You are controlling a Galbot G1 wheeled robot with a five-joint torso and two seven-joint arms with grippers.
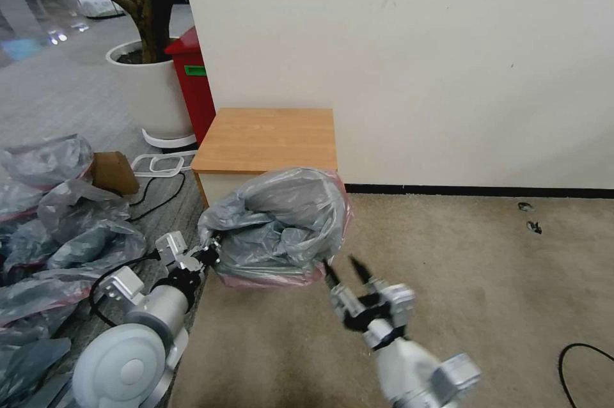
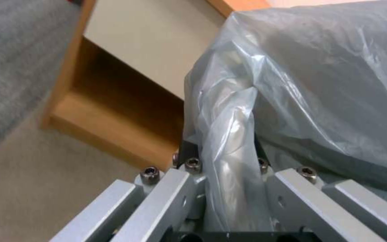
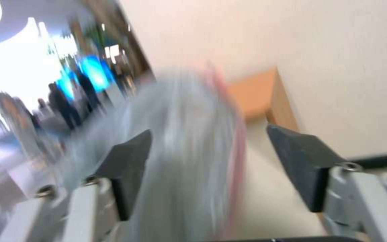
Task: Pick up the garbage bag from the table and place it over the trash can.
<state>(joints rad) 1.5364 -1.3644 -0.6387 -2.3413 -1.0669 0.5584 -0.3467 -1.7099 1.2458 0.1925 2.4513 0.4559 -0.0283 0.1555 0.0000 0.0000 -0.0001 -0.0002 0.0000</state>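
The grey translucent garbage bag (image 1: 281, 216) with a pinkish-red rim billows in front of the table (image 1: 268, 136), a light-brown nightstand against the wall. The trash can is hidden under the bag. My left gripper (image 1: 208, 254) is shut on a bunched fold at the bag's left edge; in the left wrist view the plastic (image 2: 314, 84) runs down between the fingers of that gripper (image 2: 222, 148), with the nightstand's open shelf (image 2: 108, 111) beyond. My right gripper (image 1: 345, 267) stands open just off the bag's front right side. In the right wrist view the bag (image 3: 189, 134) lies beyond the open right gripper (image 3: 209, 134).
A heap of grey bags (image 1: 57, 235) covers the floor at the left, beside a brown box (image 1: 112, 171). A red bin (image 1: 192, 82) and a white plant pot (image 1: 150, 88) stand behind the nightstand's left side. Beige carpet (image 1: 480, 267) lies open to the right; a black cable (image 1: 575, 363) curls there.
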